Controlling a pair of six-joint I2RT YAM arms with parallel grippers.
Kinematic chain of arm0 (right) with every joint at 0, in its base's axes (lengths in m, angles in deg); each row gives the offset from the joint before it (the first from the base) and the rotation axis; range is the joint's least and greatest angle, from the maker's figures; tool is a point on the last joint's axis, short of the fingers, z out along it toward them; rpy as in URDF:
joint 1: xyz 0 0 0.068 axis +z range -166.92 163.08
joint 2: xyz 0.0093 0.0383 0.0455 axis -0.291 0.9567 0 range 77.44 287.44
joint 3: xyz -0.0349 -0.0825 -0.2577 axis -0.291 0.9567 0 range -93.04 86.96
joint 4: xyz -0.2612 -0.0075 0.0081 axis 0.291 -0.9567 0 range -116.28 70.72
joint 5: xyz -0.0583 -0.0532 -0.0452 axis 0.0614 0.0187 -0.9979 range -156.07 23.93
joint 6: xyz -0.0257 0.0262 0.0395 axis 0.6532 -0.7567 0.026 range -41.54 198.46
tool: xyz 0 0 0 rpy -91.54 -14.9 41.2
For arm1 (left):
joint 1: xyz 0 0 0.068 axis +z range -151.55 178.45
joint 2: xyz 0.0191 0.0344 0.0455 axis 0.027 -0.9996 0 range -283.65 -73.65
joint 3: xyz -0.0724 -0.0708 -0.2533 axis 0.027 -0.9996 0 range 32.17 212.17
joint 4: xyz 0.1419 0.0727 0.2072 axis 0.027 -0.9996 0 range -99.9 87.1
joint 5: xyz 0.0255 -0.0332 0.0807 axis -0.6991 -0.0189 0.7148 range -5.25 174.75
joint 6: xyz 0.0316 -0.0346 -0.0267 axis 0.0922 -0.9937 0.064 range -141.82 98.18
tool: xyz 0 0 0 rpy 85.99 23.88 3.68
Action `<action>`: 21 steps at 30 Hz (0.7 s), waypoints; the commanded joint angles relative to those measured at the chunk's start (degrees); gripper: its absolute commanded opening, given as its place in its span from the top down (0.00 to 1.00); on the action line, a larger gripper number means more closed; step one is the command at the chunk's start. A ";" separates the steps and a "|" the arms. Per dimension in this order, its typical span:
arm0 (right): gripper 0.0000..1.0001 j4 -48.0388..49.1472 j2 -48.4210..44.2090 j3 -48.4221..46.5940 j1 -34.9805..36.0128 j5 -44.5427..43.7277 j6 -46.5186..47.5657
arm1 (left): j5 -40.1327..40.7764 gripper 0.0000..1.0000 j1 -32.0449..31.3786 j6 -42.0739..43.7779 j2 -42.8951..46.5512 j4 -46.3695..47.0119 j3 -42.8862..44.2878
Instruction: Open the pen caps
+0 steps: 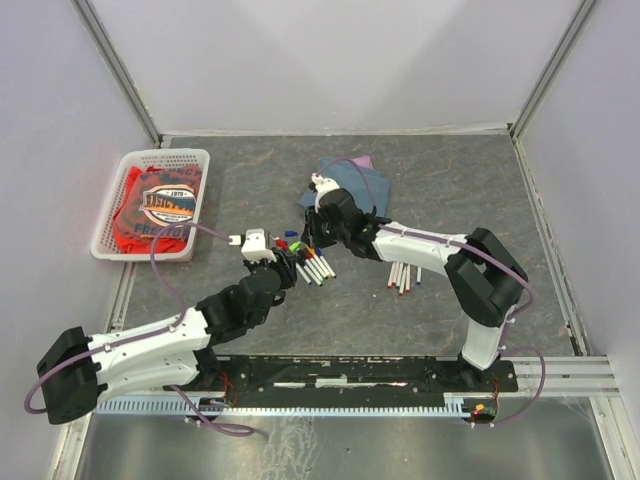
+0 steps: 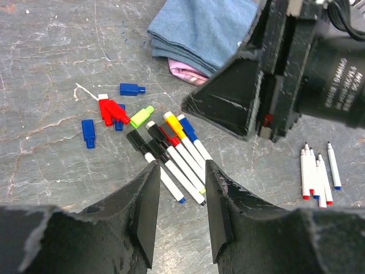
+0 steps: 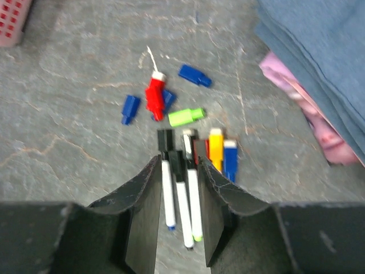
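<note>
The small plastic pen caps are in two lots on the grey stone-look table. Some lie loose and close together: one light green, some red, three blue. The others are on a row of thin white pens lying side by side just next to the loose ones, and these caps are black, red, yellow and blue.

My left pincer hangs just in front of that row; its two black fingers stand apart and I am holding nothing with it. My right pincer is over the same row from the other side; its fingers stand apart too, and the black-capped pens show in the gap between them, but I cannot tell if they touch, and I see nothing pinched.

A bunch of bare white pens lies well apart, off to my right.

Behind the caps a folded blue cloth lies on a pink cloth. Far to my left stands a white plastic basket with a red printed cloth in it.
</note>
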 commanded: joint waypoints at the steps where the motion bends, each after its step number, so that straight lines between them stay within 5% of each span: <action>1: 0.62 -0.41 -4.32 4.72 0.39 -3.50 2.11 | 0.30 0.56 -0.15 1.43 -2.42 5.73 -0.18; 21: 0.64 -1.05 -4.53 10.23 0.57 -6.99 1.94 | -3.99 0.52 0.99 0.67 -11.69 12.97 -0.33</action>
